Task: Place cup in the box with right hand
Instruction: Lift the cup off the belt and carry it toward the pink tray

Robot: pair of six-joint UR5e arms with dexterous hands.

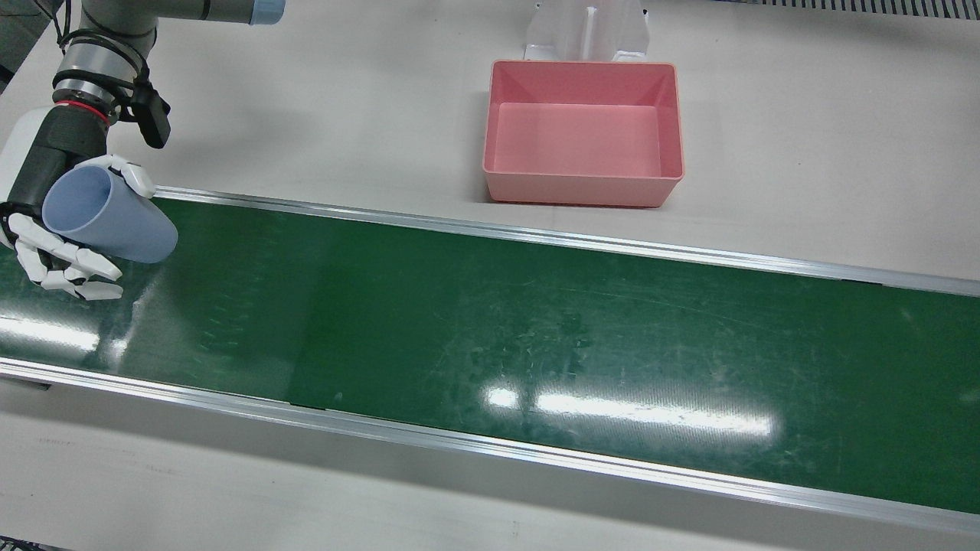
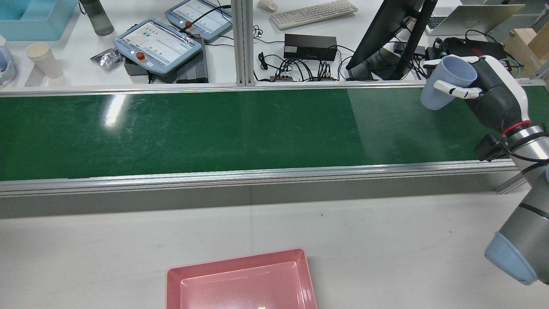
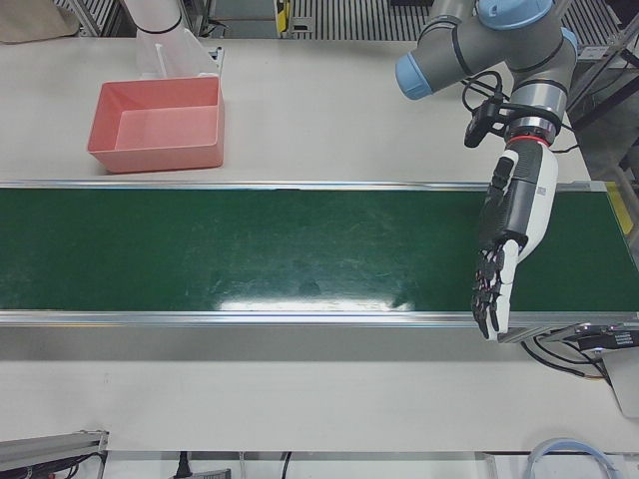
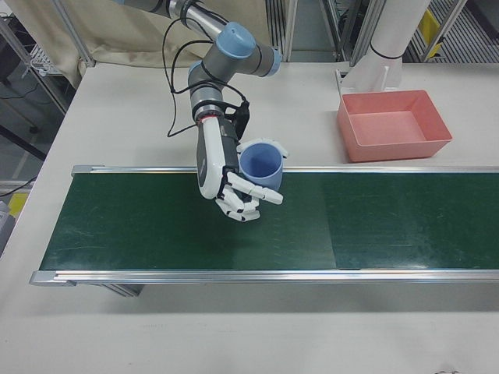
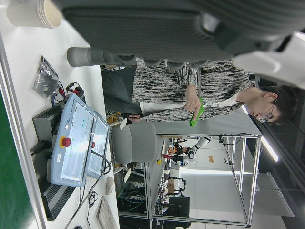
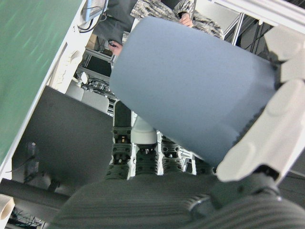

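My right hand (image 1: 70, 256) is shut on a pale blue cup (image 1: 111, 222) and holds it in the air over the right end of the green belt (image 1: 490, 329). The cup (image 4: 260, 165) leans a little, its open mouth showing, with fingers (image 4: 251, 195) wrapped around its wall. From behind, the cup (image 2: 446, 81) sits to the left of that hand (image 2: 493, 96). It fills the right hand view (image 6: 190, 90). The empty pink box (image 1: 582, 191) stands on the white table beyond the belt, far from the cup. My left hand (image 3: 499, 264) hangs open over the belt's other end.
A white pedestal (image 1: 586, 30) stands just behind the box (image 4: 390, 148). Beyond the belt's operator side, a desk carries teach pendants (image 2: 156, 43), a keyboard (image 2: 313, 13), a monitor (image 2: 386, 34) and paper cups (image 2: 43, 60). A person (image 5: 190, 90) stands there.
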